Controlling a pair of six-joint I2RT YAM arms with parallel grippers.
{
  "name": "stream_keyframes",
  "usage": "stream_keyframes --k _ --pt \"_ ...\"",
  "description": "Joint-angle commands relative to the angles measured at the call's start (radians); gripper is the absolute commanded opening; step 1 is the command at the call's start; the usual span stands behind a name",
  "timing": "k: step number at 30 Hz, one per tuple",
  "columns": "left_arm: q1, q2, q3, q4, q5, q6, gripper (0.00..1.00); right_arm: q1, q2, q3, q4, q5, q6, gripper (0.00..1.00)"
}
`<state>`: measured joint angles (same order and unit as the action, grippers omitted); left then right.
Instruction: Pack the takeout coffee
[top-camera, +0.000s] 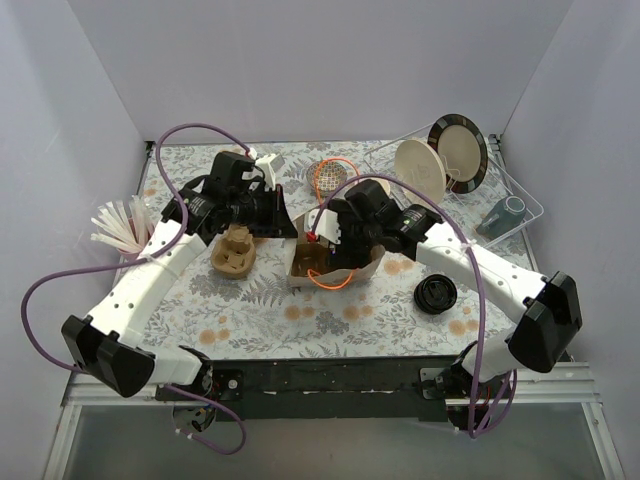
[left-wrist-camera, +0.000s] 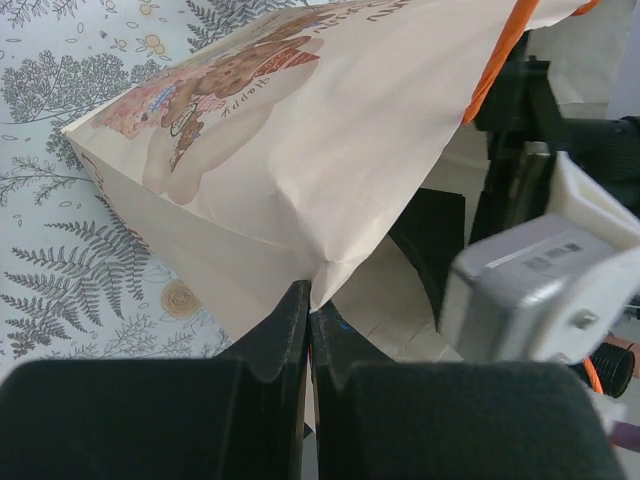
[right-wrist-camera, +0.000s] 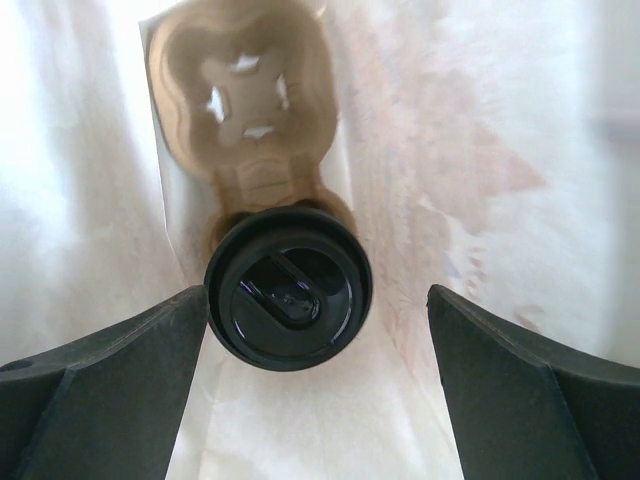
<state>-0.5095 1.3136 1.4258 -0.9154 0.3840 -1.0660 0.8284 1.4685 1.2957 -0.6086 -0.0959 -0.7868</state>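
We find the takeout coffee (right-wrist-camera: 288, 300) already inside the paper bag (top-camera: 303, 262). From the right wrist camera we look straight down on its round black lid, with the bag's pale walls rising all round. The cup stands upright at the bottom, seated in the nearer end of a brown pulp carrier (right-wrist-camera: 245, 95), whose farther well shows its cut-out flaps. The right gripper (right-wrist-camera: 318, 295) hangs above it inside the bag with its two fingers (right-wrist-camera: 110, 390) spread wide — one on either side of the lid, neither touching it, and nothing held between them.

The left gripper (left-wrist-camera: 308, 310) is closed tight. Its two dark fingers meet on a fold of the bag's edge and pinch the paper between them. From that wrist we see the bag's printed side slanting away over the fern-patterned table (left-wrist-camera: 50, 250), an orange handle (left-wrist-camera: 498, 50) at its upper rim, and part of the right arm just beside it.

From above, the bag stands near the middle of the table between the two arms — the left arm at its far-left corner, the right arm bent over its mouth. A loose black lid (top-camera: 436, 295) lies on the table to the right of the bag, well apart from it.
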Motion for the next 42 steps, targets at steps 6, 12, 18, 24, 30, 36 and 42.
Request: stream_keyframes --k 6,12,18,24,30,36,42 --pt "0.000 0.061 0.125 -0.157 -0.042 -0.003 0.02 -0.014 -0.082 0.050 0.101 -0.094 0.100 0.98" --pt "0.000 0.088 0.173 -0.184 -0.085 -0.012 0.08 -0.014 -0.120 0.042 0.153 -0.114 0.149 0.98" --pt "0.000 0.114 0.237 -0.206 -0.131 -0.011 0.12 -0.012 -0.160 0.028 0.213 -0.139 0.216 0.98" --pt "-0.001 0.147 0.300 -0.206 -0.161 -0.011 0.21 -0.014 -0.186 0.016 0.242 -0.119 0.262 0.98" --pt "0.000 0.173 0.343 -0.189 -0.183 -0.020 0.30 -0.014 -0.192 0.030 0.250 -0.088 0.288 0.98" --pt "0.000 0.187 0.378 -0.178 -0.206 -0.015 0.39 -0.012 -0.188 0.045 0.276 0.002 0.326 0.98" --pt "0.000 0.174 0.387 -0.163 -0.232 0.003 0.44 -0.014 -0.195 0.054 0.325 0.035 0.392 0.98"
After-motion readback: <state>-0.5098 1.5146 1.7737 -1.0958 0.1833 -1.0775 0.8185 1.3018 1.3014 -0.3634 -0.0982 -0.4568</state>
